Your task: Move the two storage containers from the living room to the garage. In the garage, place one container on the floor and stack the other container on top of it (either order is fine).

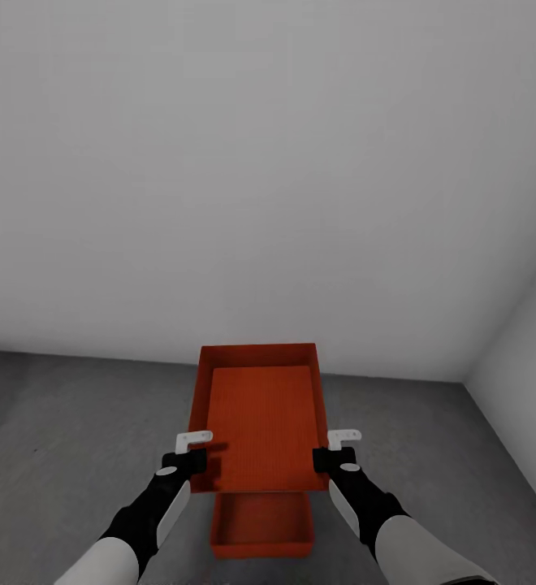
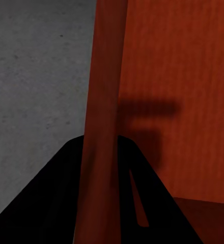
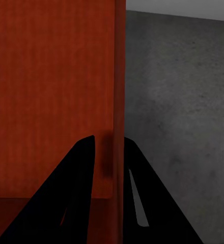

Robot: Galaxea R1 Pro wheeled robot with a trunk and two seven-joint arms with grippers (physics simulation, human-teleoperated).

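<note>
While the held orange-red ribbed open-top bin (image 1: 260, 422) hangs above its twin bin (image 1: 261, 524) on the speckled grey concrete floor (image 1: 65, 439), twin toward six o'clock, the left gripper (image 1: 193, 455) and right gripper (image 1: 337, 451) each pinch a side wall; level descent, drawn back, should seat it squarely.

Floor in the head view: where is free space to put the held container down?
Bare grey floor lies left of the held container, up to the white wall, and right of it toward the corner. It is crowded below: the second container sits between the left pincer and right pincer.
</note>
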